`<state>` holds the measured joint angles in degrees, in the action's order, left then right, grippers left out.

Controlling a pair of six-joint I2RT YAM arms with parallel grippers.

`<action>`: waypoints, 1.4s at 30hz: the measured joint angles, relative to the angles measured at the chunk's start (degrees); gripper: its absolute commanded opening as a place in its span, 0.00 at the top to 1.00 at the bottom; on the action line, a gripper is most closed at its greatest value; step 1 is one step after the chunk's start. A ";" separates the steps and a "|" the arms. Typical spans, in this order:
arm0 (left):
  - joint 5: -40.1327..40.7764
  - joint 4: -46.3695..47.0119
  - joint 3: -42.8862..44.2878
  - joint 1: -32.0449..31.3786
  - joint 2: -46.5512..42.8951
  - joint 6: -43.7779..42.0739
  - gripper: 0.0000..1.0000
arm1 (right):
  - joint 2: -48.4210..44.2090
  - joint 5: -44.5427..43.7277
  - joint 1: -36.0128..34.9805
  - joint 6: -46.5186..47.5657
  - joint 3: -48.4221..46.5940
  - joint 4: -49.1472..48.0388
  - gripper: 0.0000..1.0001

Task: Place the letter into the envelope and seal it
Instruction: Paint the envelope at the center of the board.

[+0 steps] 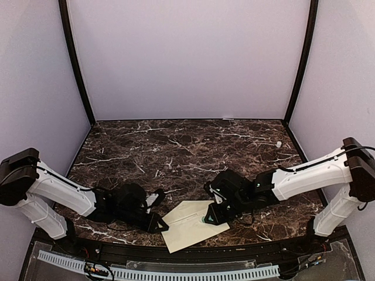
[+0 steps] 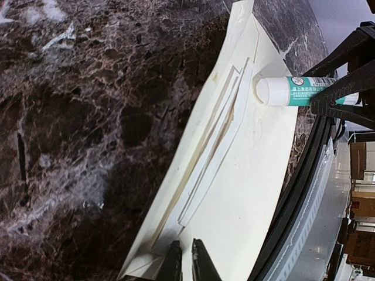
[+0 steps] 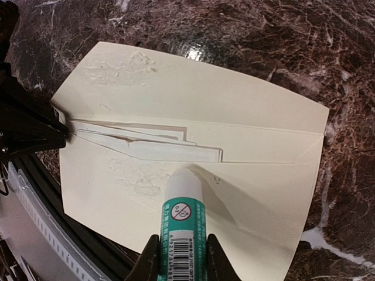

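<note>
Top external: envelope (image 1: 190, 229) at bottom centre, close to the table (image 1: 176, 146) near edge. Left wrist: left gripper (image 2: 186, 257) jaws pinched on its edge; slip and it buckles. Right wrist: right gripper (image 3: 183, 257) clamps glue stick (image 3: 183, 205), tip on envelope; exposed letter (image 3: 152, 151) edge could get glued.

Same build both sides: left arm (image 1: 58, 193) and right arm (image 1: 310, 178) have glossy white link shells, with bulky black housings at the joints and black wrist sections. A thin black cable runs along each white link. Left gripper (image 2: 186, 257) and right gripper (image 3: 181, 260) have plain matte-black fingers, narrow and tapering.
</note>
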<state>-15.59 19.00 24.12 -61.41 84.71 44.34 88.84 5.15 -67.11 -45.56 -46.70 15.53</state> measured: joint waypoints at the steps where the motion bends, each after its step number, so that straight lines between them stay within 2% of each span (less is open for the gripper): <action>1: -0.02 0.00 0.02 0.00 -0.02 0.00 0.93 | 0.17 0.20 -0.17 0.37 -0.17 0.02 1.00; 15: -0.13 -0.90 0.07 0.00 -0.35 0.00 0.93 | 8.63 3.82 -4.92 3.02 -8.26 -1.46 1.00; 21: 0.02 -0.96 0.07 0.00 -0.44 0.00 0.93 | 7.80 2.25 -4.37 1.51 -7.54 -1.36 1.00; 32: 0.46 -2.01 0.02 -0.17 -1.16 0.02 0.93 | 0.50 -1.27 0.17 0.48 -1.22 1.68 1.00; 34: 0.42 -2.16 0.02 -0.22 -1.27 0.00 0.90 | 0.17 -0.79 0.24 0.52 -0.66 0.87 1.00; 36: 0.33 -2.71 0.04 -0.22 -1.77 -0.15 0.81 | -0.79 0.00 0.28 0.57 0.24 0.09 1.00; 42: 1.18 -12.33 2.36 -0.22 -9.25 -1.73 0.46 | -11.23 0.87 0.31 0.59 2.36 -3.17 1.00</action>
<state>-14.41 6.68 26.48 -61.63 75.46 42.61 77.60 6.02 -66.81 -44.97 -44.34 12.36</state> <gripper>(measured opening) 0.402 0.195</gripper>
